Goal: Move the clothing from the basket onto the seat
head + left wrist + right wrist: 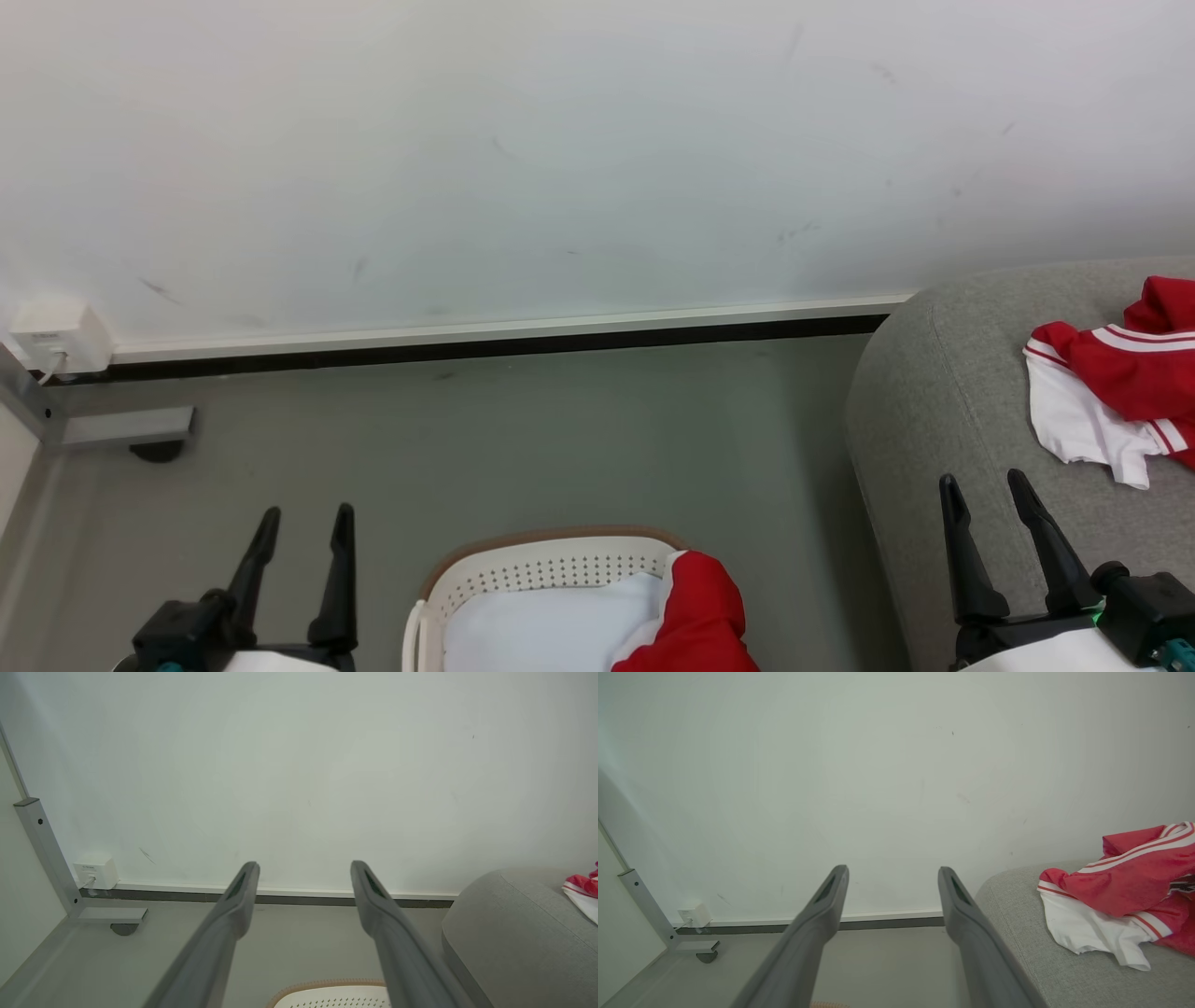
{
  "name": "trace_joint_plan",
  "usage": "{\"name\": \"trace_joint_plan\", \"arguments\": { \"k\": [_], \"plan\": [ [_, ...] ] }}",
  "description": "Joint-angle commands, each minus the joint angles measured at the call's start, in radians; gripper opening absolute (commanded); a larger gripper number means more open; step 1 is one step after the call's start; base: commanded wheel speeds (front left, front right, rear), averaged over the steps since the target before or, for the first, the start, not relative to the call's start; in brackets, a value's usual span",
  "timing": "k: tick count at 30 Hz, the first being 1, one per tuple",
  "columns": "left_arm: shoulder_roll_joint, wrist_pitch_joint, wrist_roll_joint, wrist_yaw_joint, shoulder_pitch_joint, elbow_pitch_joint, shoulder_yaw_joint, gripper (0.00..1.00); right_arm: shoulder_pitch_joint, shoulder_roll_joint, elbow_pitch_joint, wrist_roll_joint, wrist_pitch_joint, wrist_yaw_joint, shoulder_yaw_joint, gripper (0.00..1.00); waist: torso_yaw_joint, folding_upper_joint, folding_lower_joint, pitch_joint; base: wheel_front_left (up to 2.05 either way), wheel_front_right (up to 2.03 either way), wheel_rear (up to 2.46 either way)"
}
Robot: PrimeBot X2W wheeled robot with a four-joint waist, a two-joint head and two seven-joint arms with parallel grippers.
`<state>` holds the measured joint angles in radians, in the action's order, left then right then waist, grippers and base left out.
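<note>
Left claw left of basket, right claw right of basket, by seat: both spread, empty, likely poised for next pick. One red garment drapes basket's right rim; second garment lies well right of basket, on seat.

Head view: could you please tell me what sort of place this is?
Probably a plain indoor room staged like a home: grey seat, laundry basket on the floor, scuffed white wall.

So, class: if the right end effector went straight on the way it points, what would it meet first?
The right end effector would probably reach the wall first; the seat lies close beside its path, depth unclear.
</note>
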<state>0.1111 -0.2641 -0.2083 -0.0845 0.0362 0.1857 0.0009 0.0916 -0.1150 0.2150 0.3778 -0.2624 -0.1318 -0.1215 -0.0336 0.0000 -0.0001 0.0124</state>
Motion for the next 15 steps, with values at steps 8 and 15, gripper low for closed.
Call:
{"name": "trace_joint_plan", "arguments": {
  "k": [8, 15],
  "plan": [
    [-0.023, 0.0, 0.043, -0.028, 0.013, 0.007, 0.034, 1.0, 0.006, 0.02, -0.006, -0.03, -0.003, 0.002, 0.009, 1.0, -0.004, 0.0, 0.0001, 0.009, 0.0, 0.0, 0.0],
    [-0.034, 0.0, 0.055, -0.041, 0.024, 0.015, 0.047, 1.0, 0.018, 0.025, -0.001, -0.035, -0.003, 0.002, 0.005, 1.0, -0.008, 0.0, 0.0001, 0.015, 0.0, 0.0, 0.0]
  ]
}}
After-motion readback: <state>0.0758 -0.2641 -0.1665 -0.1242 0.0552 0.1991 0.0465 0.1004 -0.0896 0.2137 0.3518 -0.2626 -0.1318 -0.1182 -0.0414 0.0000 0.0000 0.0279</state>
